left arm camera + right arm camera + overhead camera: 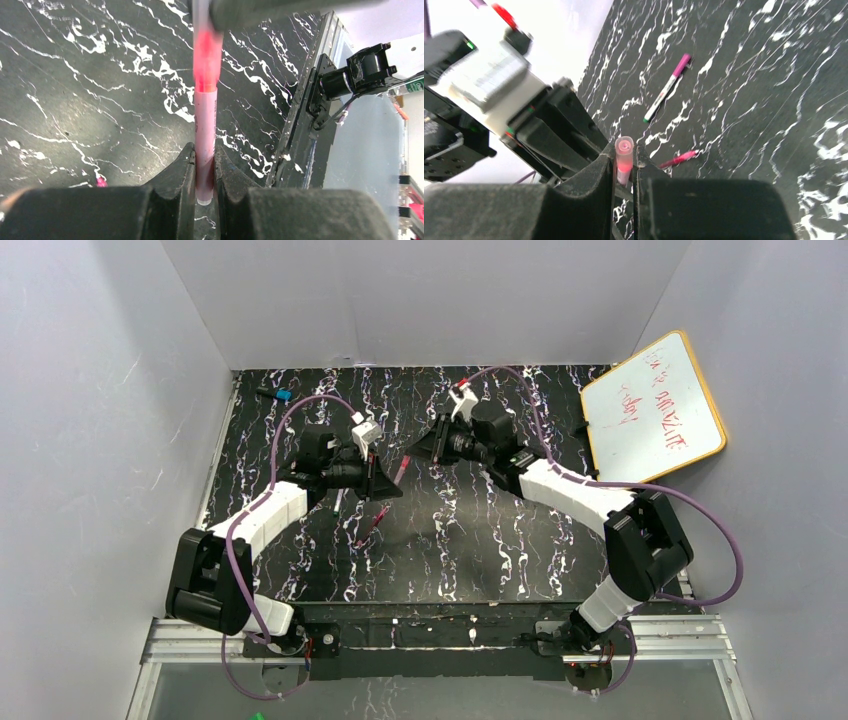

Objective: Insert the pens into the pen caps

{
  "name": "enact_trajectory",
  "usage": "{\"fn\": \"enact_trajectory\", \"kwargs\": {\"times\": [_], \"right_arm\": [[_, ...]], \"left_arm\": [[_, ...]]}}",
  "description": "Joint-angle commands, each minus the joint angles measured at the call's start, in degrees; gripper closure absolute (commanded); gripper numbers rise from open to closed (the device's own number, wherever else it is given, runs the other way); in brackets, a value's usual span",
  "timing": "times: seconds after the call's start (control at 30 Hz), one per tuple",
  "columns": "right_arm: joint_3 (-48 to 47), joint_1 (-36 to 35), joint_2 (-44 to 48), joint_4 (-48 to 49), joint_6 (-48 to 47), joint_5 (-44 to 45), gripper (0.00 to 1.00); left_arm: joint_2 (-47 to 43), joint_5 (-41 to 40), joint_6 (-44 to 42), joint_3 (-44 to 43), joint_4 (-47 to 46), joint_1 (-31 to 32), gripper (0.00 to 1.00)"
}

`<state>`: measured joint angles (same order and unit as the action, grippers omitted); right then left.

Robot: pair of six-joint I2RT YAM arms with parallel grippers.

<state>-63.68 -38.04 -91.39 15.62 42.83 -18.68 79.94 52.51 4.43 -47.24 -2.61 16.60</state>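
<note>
My left gripper (388, 480) (204, 156) is shut on a pink pen (205, 125) near its back end. The pen's red tip sits inside a translucent pink cap (206, 50) (624, 154). My right gripper (427, 452) (624, 152) is shut on that cap, facing the left gripper. Pen and cap (403, 468) are held between the two grippers above the table. A whitish pen with a green tip and magenta end (668, 88) and a red-magenta pen (679, 159) lie on the table beyond. Loose pens (372, 525) also lie below the left gripper in the top view.
The table (480, 550) is black marble-patterned with grey walls on three sides. A small blue-and-black item (280, 395) lies at the back left. A whiteboard with an orange rim (652, 408) leans at the back right. A metal rail (450, 635) runs along the near edge.
</note>
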Motion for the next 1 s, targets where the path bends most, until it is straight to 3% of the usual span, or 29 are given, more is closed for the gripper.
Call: {"fn": "enact_trajectory", "kwargs": {"times": [0.0, 0.33, 0.57, 0.8, 0.97], "right_arm": [[1.9, -4.8, 1.0, -1.0, -0.8, -2.9, 0.99], [2.5, -6.1, 1.1, -1.9, -1.4, -2.2, 0.99], [1.8, -6.1, 0.8, -1.1, -1.5, -0.4, 0.83], [1.1, -5.7, 0.8, 1.3, -0.8, 3.0, 0.58], [0.5, -3.8, 0.6, 3.0, 0.5, 2.1, 0.57]], "left_arm": [[-2.6, 0.6, -0.8, -0.7, -3.7, -0.3, 1.0], [-2.8, 0.9, -0.6, -0.6, -4.2, -0.6, 1.0], [-2.7, 1.1, -0.8, -0.5, -4.0, -0.5, 1.0], [-2.6, 1.5, -1.1, -0.2, -4.0, -0.5, 1.0], [-2.5, 1.6, -1.2, -0.1, -3.9, -0.6, 1.0]]}}
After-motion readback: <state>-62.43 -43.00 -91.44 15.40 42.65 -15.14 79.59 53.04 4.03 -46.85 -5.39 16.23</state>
